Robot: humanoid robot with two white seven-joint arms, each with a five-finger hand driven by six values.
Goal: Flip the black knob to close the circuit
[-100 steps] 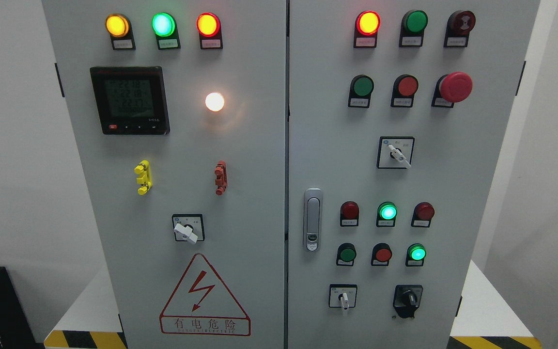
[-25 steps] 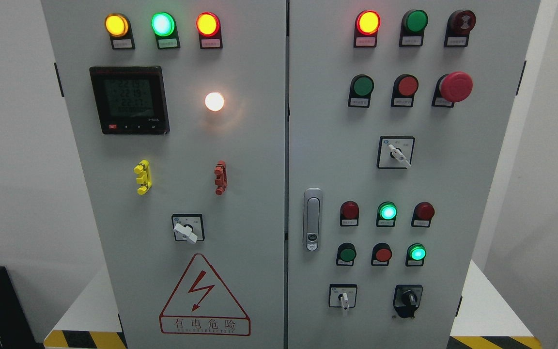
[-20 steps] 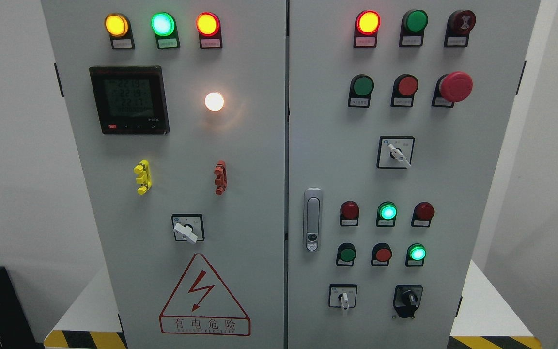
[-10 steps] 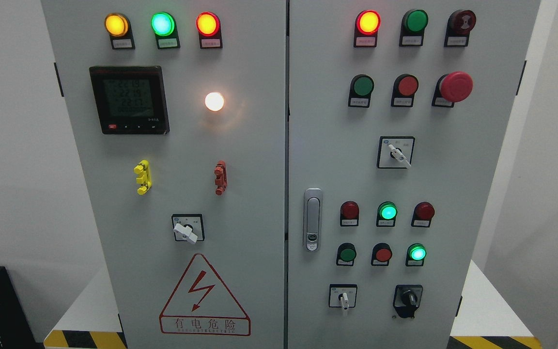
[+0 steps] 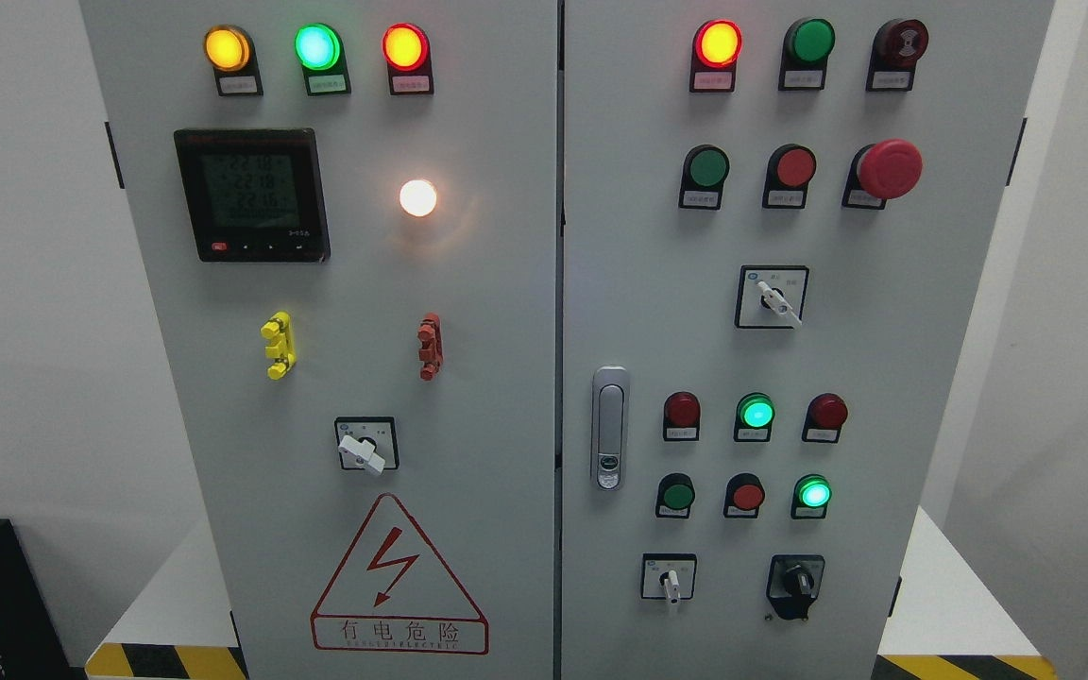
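Head view: grey control cabinet (image 5: pixel 468 312) seen front-on, with neither robot hand in the picture, so the state of the fingers cannot be told.

Low on the right door, the black knob (image 5: pixel 795 582) sits at the bottom right, just beside a white-handled selector switch (image 5: pixel 669 579) to its left. Above it a lit green lamp (image 5: pixel 813 494) glows. On the left door, a digital meter (image 5: pixel 252 195) sits above a red warning triangle (image 5: pixel 399 578).
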